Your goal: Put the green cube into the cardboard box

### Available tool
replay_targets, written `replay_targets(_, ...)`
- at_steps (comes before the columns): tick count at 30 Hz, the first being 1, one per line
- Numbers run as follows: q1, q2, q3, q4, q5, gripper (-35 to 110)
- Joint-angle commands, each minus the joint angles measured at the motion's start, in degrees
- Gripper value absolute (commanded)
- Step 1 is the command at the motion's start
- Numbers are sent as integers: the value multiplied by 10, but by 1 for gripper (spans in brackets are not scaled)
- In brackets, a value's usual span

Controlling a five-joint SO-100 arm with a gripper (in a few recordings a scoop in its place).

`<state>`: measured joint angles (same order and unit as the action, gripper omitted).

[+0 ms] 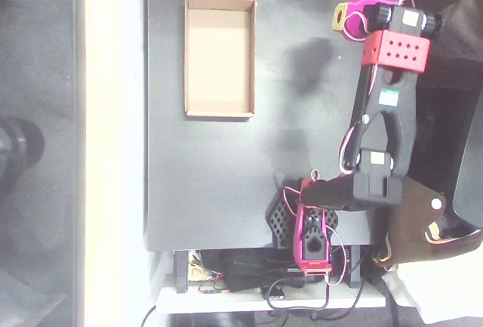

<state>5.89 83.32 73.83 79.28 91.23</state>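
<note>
A: Overhead view. Where is the cardboard box (219, 56)?
B: Flat on the dark table (211, 191), upper left part, floor bare.
A: And the claw (349, 18)?
B: Magenta, at the table's upper right edge, well apart from the box. Opening cannot be judged; nothing seen in its hold.
A: Green cube?
B: Cannot locate it

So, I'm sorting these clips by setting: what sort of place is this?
Probably a hobby or lab workbench: a dark table with a cardboard box, a small robot arm, and loose wiring at its edge.
</note>
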Motion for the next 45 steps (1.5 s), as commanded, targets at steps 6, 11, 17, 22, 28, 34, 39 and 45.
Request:
replay_targets(6, -23, 165, -3, 0, 62, 11)
replay_targets(11, -77, 204, -3, 0, 62, 11)
replay_targets(17, -167, 218, -3, -1, 62, 11)
replay_targets(22, -247, 215, -3, -1, 62, 11)
replay_targets(28, -336, 209, 4, -1, 62, 11)
replay_targets(34, -399, 156, 1, -1, 62, 11)
replay_targets(39, -405, 89, -2, -2, 62, 11)
replay_targets(45, -405, 18, -2, -2, 62, 11)
